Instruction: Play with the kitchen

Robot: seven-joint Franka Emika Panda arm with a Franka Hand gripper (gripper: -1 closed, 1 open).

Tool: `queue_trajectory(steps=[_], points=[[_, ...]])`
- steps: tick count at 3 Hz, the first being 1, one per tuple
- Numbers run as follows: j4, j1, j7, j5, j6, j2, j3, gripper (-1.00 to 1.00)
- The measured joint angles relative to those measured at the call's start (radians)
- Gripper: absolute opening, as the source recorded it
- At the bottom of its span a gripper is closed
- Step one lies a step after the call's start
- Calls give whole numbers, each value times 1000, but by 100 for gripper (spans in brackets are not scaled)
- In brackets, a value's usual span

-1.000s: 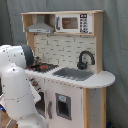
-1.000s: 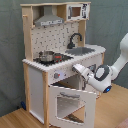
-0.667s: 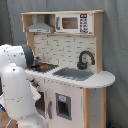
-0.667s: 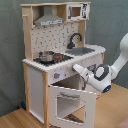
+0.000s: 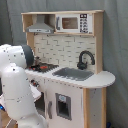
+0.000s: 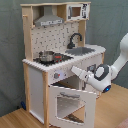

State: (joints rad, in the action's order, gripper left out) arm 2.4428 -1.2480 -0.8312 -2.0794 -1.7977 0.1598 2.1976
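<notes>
The kitchen (image 6: 37, 75) is a tall white and light-wood toy with a grey hood (image 6: 49, 20), black faucet (image 6: 75, 39), sink (image 6: 83, 50) and stovetop (image 6: 56, 58). Its windowed oven door (image 6: 73, 103) hangs open, swung out toward the front. In the second exterior view my gripper (image 6: 75, 69) reaches in from the right, its tip at the front panel just above the open door and beside the knobs (image 6: 57, 75). In the first exterior view the kitchen (image 5: 97, 95) faces the camera, and my white arm (image 5: 16, 87) hides the gripper and the oven.
A small metal pot (image 6: 46, 56) stands on the stovetop. A toy microwave (image 5: 74, 23) sits in the upper shelf. A grey curtain (image 6: 10, 50) hangs behind, and the floor (image 6: 15, 120) is wooden. My arm's elbow (image 6: 122, 50) stands at the second exterior view's right.
My gripper has turned a little, almost in place, at the kitchen's front panel. The oven door stays open as before.
</notes>
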Motion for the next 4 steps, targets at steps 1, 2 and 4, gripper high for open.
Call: queue_trajectory(steps=[1,2,4], points=[[-1,0,116,-2,1,0,1,-100],[-1,0,221,-4,1,1,1,-100],[-2,0,431,-7,1,2,3,-100]])
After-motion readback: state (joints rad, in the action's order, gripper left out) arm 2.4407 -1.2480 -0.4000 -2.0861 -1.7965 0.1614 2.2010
